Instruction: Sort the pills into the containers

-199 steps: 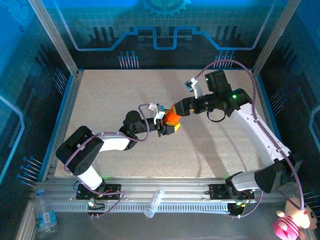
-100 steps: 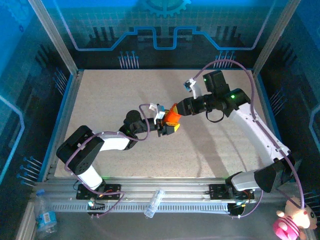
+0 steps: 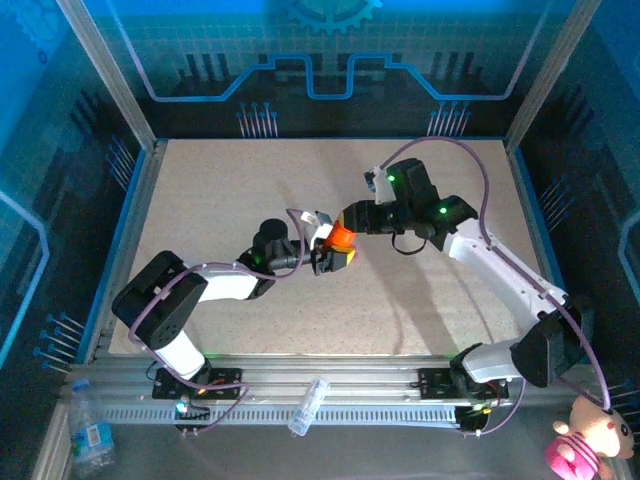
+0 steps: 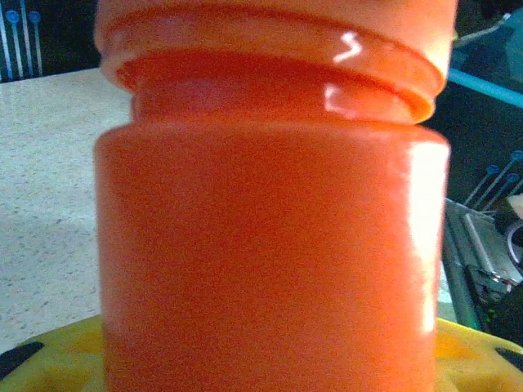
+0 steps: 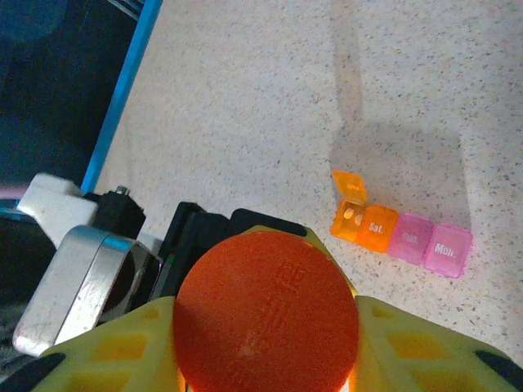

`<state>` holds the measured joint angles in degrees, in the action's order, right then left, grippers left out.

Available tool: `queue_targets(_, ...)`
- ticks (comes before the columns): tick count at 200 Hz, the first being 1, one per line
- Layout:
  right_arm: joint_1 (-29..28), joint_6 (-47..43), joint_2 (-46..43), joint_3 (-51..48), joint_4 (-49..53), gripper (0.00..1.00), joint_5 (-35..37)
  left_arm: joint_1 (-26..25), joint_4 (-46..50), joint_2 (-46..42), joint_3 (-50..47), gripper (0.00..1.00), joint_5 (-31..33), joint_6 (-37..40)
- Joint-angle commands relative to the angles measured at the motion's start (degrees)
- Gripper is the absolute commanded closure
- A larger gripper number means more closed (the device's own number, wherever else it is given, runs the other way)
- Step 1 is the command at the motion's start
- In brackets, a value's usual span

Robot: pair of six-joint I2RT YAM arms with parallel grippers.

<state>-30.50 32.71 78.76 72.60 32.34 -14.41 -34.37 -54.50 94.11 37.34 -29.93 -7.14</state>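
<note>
Containers (image 5: 400, 237): joined strip of two orange and two pink boxes, flat on the table (image 5: 245, 82), well apart from both grippers. End orange box has its lid up, with a pale speck inside, too small to identify. Next box reads "Sat."; far pink one reads "Mon."

Left gripper (image 3: 335, 256) is clamped on the body of the orange bottle (image 4: 270, 245), holding it upright. Right gripper (image 5: 265, 347) comes from above, yellow fingers (image 5: 409, 343) pressed to either side of the cap (image 5: 265, 306).
</note>
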Motion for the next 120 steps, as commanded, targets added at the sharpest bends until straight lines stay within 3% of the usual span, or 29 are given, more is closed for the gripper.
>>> queue_targets(1,-3.49,7.42,0.89,-3.18,1.24,0.57,2.65,-0.53,-8.36,-3.30,2.93,1.00,1.89,2.99)
queue_targets(87,-2.49,3.94,1.69,4.79,6.76,0.48,2.75,-0.58,-8.72,-2.79,1.48,1.00,2.86,3.36)
queue_targets(120,-0.73,3.69,-0.82,4.62,6.44,0.24,0.25,-0.52,-9.66,-2.35,1.24,1.00,3.20,2.94)
